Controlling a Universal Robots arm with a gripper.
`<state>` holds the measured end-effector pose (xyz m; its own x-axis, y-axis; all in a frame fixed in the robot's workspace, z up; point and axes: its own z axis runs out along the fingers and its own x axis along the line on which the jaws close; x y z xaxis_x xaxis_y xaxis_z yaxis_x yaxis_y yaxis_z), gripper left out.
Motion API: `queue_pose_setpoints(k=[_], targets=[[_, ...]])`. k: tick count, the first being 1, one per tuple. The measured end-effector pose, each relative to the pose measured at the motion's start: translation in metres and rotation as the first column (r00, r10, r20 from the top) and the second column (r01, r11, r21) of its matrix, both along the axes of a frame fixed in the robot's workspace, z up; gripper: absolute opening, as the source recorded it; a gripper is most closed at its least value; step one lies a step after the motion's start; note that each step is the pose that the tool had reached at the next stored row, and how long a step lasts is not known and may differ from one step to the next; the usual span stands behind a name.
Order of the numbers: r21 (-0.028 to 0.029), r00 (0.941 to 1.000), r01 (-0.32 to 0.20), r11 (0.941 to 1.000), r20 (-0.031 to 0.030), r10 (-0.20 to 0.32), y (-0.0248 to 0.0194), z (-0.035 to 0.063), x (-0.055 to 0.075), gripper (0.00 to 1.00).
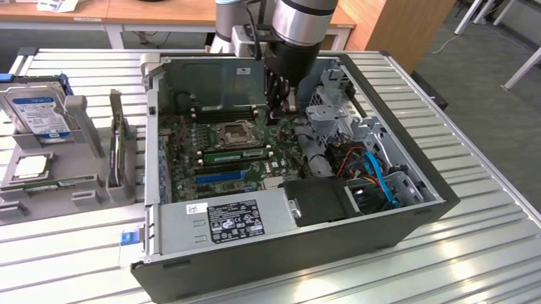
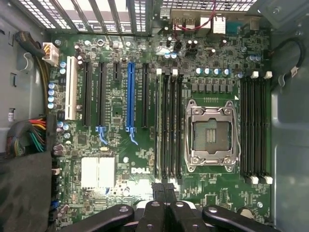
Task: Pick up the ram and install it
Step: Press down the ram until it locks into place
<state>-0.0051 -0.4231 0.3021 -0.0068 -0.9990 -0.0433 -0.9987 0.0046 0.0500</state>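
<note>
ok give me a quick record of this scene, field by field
gripper: shut, empty, over the motherboard at the end of the memory slots
ram: green stick standing in a slot beside the cpu socket
cpu socket: no chip in it
case: open, lying on the slatted table
hard drive: in a grey holder, exterior view's left

The arm (image 1: 298,22) was a silver-grey tube with a dark band on top. A thin black cable (image 1: 251,28) ran beside it to a boxy black wrist (image 1: 283,66) above the claw (image 2: 165,191). The claw was black, with jointed links, round pivot pins (image 2: 124,210) and two narrow fingertips (image 2: 158,189).
</note>
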Motion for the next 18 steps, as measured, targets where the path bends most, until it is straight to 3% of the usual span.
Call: queue_pose_setpoints(k=[18], targets=[[0.0,1.0,0.0,1.0,0.0,0.0,0.0,-0.0135,0.0,0.1]])
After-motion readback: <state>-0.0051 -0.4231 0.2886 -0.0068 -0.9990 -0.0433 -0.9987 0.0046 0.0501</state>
